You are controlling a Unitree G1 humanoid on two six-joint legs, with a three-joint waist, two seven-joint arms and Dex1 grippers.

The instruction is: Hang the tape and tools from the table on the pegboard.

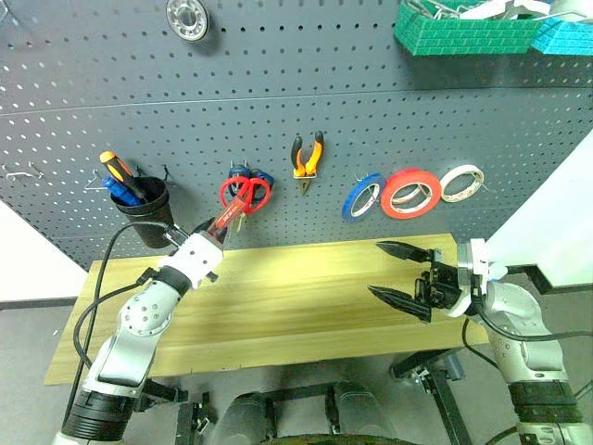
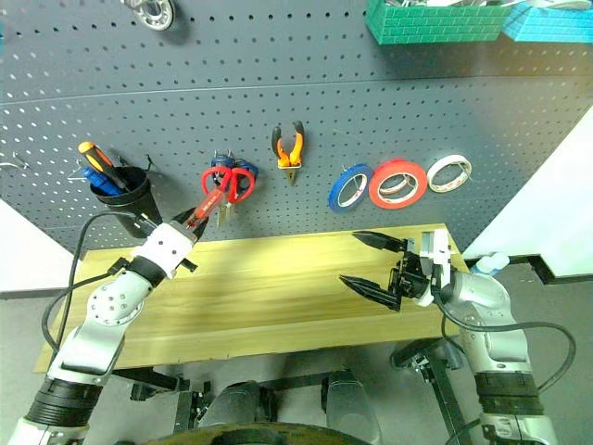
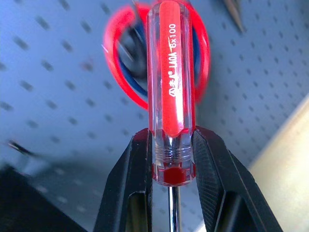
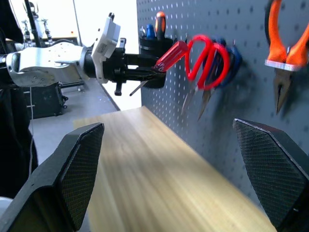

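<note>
The left gripper [image 1: 215, 234] is sitting left of centre in the head views, pinching the screwdriver [image 3: 172, 92] near the base of its clear red handle, with the metal shaft running back between the two black fingers [image 3: 130, 188]. The handle is pointing up toward the pegboard [image 1: 278, 83], just below the red scissors [image 1: 245, 194], which are hanging on a hook in front of a pair of blue scissors [image 1: 261, 176].

The right gripper [image 1: 400, 276] is hovering at the right side of the frame above the right end of the table [image 1: 287, 306], its fingers spread wide and holding nothing, pointing toward the left of the picture.

The pliers [image 1: 308, 158] are hanging near the middle of the board, to the right of the scissors. Further right, three rolls are hanging in a row: the blue tape [image 1: 362, 197], the big red tape [image 1: 410, 192] and the white roll [image 1: 461, 183].

At the left of the board a black cup [image 1: 146, 211] is holding an orange-and-black screwdriver [image 1: 120, 172]. In the upper right, a green basket [image 1: 463, 32] is hanging on the board, and a metal bearing [image 1: 188, 19] is sitting near the top edge, left of centre.
</note>
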